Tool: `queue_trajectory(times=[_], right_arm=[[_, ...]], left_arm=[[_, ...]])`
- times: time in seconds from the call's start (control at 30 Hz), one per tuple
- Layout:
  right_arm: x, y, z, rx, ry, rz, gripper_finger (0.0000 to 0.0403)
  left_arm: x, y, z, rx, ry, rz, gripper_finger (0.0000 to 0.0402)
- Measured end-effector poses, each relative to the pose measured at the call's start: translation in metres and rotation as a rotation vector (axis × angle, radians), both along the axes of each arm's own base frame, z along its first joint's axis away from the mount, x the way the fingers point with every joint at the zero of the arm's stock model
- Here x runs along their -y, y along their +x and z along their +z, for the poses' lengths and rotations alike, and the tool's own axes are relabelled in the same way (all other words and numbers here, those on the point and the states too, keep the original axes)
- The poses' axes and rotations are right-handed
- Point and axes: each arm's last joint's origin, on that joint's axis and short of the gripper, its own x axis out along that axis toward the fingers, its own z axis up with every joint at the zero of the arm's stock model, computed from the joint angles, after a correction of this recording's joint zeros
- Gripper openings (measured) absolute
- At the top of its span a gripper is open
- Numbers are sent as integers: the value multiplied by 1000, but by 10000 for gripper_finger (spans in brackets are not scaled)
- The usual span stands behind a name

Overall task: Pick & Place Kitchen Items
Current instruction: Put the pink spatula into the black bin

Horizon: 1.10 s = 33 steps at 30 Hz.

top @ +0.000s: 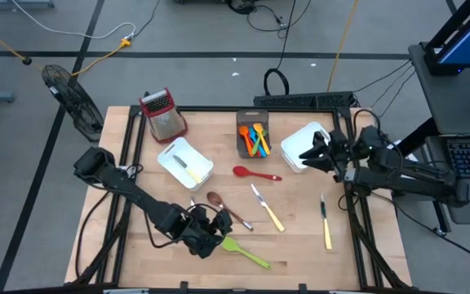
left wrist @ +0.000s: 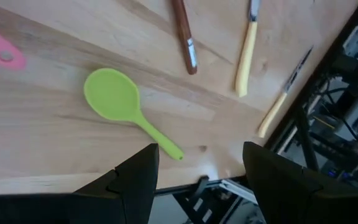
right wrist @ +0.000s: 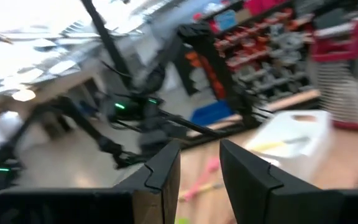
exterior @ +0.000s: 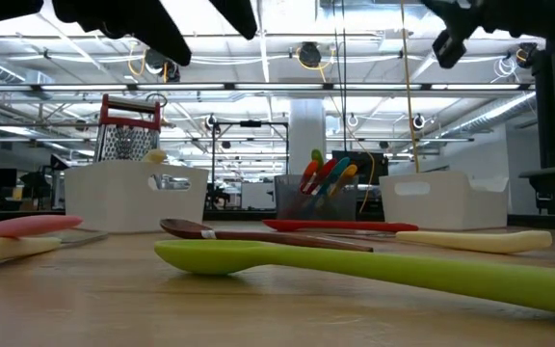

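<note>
Two open fingers of your left gripper (left wrist: 197, 180) are hanging empty above the green spoon (left wrist: 118, 99), which is lying flat near the table's front edge; centre over its handle before lowering.

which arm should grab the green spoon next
Left, probably. The left gripper hangs open right beside the green spoon at the table's front edge, seen just ahead in its wrist view. The right gripper is far off, over the white bin.
</note>
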Motion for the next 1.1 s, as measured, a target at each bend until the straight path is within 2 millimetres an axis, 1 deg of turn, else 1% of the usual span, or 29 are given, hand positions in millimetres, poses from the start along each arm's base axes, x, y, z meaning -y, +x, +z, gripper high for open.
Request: queue_trajectory(times=[0.23,0.4,0.6,0.9,1.1], right_arm=[[-2,-4,-17,-160,-56,-131,105],[0,-6,-29,-281,-127,-273,105],[0,-7,-31,-298,-157,-266,105],[0,-7,-31,-297,-176,-265,105],[-1,-7,-33,-311,-179,-262,105]], left_arm=[[0,0,0,-3,-7,9,239],[-1,-1,-1,-17,-13,28,239],[-3,-2,-2,-36,-34,69,239],[-9,-13,-10,-165,-5,132,239],[-9,-25,-15,-359,-93,95,239]])
